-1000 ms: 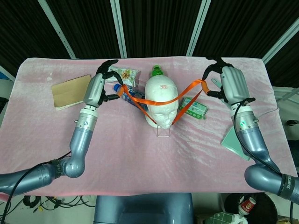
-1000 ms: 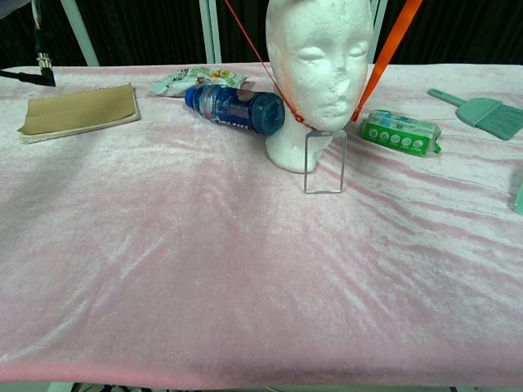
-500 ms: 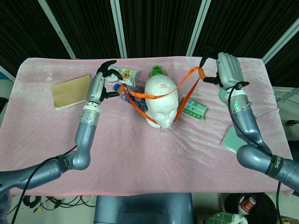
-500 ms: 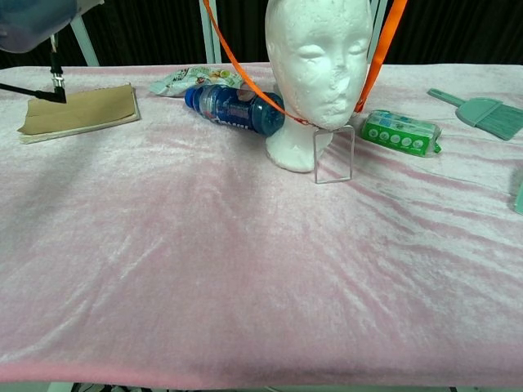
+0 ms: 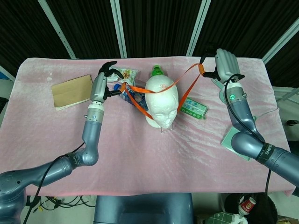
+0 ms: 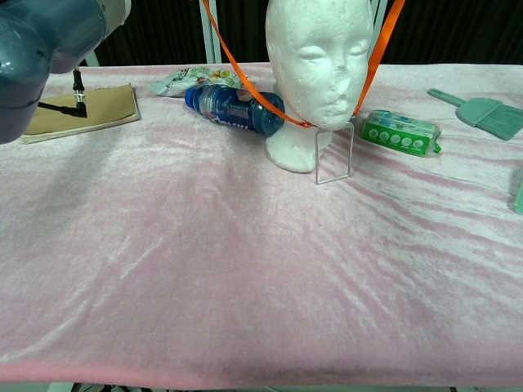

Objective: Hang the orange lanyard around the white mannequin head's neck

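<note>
Overhead, both hands — left hand (image 5: 103, 80), right hand (image 5: 223, 64) — hold the orange lanyard (image 5: 187, 76).

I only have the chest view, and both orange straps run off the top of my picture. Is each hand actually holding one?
Observer: In the head view, the left hand holds the orange lanyard just left of the white mannequin head.
Operator: And the other side?
Observer: The right hand pinches the loop's far end, off to the head's right.
Operator: Where does the strap sit on top?
Observer: It crosses the crown of the head; it is not yet down behind the neck. There is also a green bottle top just behind the head, which the head hides from your view.
</note>
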